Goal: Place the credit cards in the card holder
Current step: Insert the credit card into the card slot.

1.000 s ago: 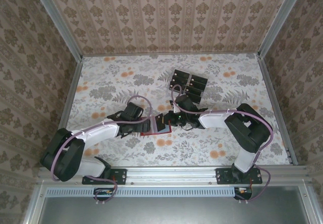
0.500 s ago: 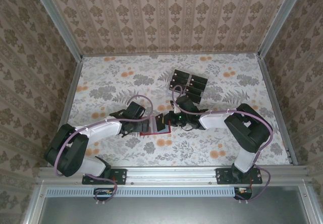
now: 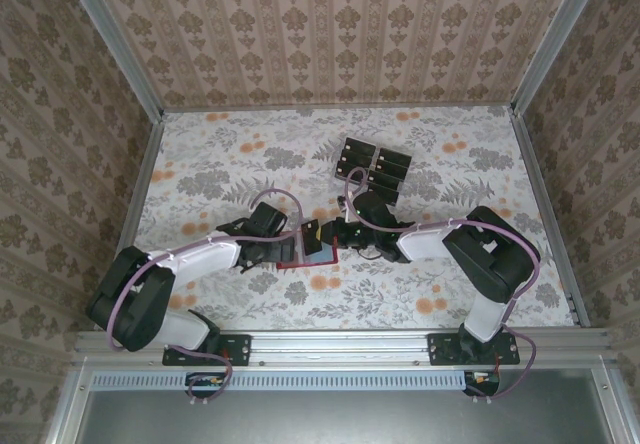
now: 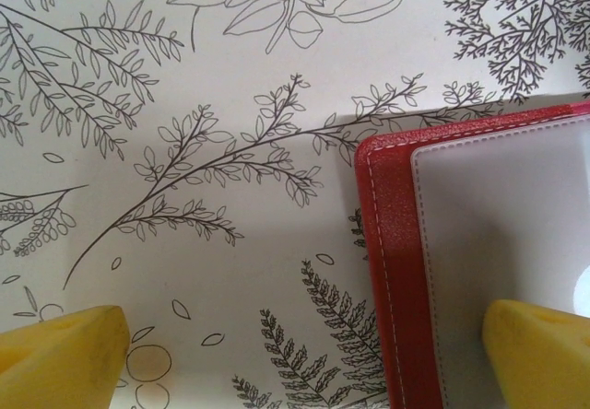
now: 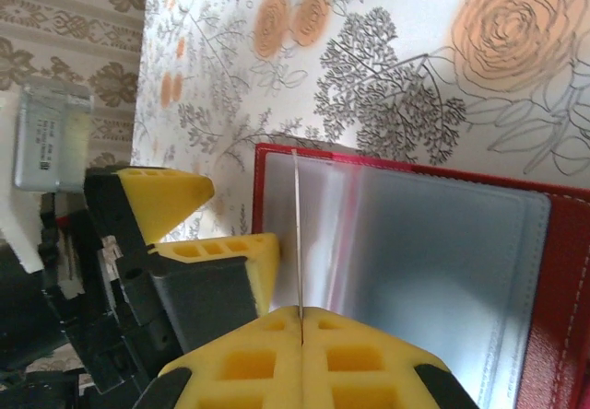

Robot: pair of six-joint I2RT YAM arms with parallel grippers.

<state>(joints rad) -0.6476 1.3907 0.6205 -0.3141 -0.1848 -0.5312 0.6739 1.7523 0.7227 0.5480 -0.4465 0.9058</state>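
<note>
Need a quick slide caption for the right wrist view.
Right gripper pinches a credit card, seen edge-on, at the open red card holder.

Grained red skin, clear plastic, matt print

The card holder (image 4: 396,280) has a grained, leather-like red skin with pale stitching, faintly glossy; its inside is smooth grey under a shiny clear plastic sleeve; the credit card (image 5: 297,216) shows a thin, hard edge; the bench (image 4: 184,77) wears a smooth, matt floral print; the right tool (image 5: 300,321) and left tool (image 4: 300,363) have matt yellow moulded plastic tips; the rail (image 3: 340,349) is ribbed bare metal.
</note>
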